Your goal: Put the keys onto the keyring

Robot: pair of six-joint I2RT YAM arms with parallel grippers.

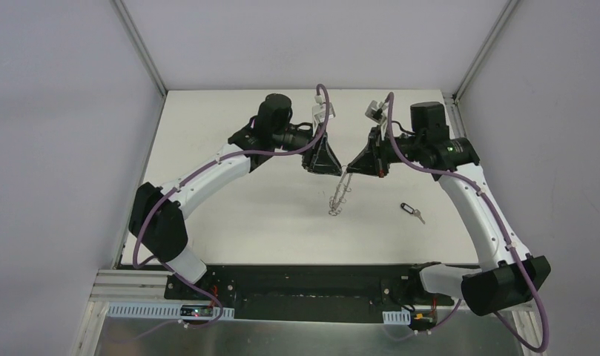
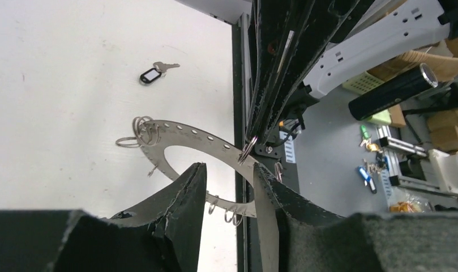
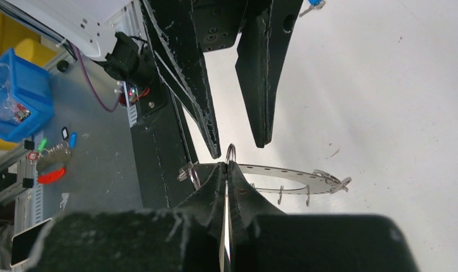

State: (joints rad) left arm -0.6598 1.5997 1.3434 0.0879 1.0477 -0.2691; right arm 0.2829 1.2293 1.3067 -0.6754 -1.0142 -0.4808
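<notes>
Left pincer (image 3: 238,148) open: fingers apart, tips pointing at the keyring (image 2: 187,136), one either side of the band's top edge. Left wrist view shows the band crossing the gap between the fingers. Cannot tell if either finger touches the metal.

Right pincer (image 2: 249,148) closed on the keyring. Its fingers are pressed together at the rim, and a wire loop sticks out just above the tips in the right wrist view. The two pincers face each other tip to tip over mid desk (image 1: 282,222), almost touching.

The keyring is held up by the right pincer. From the top view it is seen nearly edge-on and slants down toward the near side. Cannot tell if the low end touches the desk. Row of small holes along the band. Wire loops (image 2: 144,131) bunch at the far end, with a few more hanging off the lower edge.

Black key (image 2: 151,75) lies flat on the desk, well apart from the keyring, on the right arm's side, blade pointing away from the ring. It is on no loop.

Blue key (image 3: 311,7) shows only as a bluish sliver at the top edge of the right wrist view, on the desk beyond the left pincer. It is mostly cut off and is not seen in the top view.
</notes>
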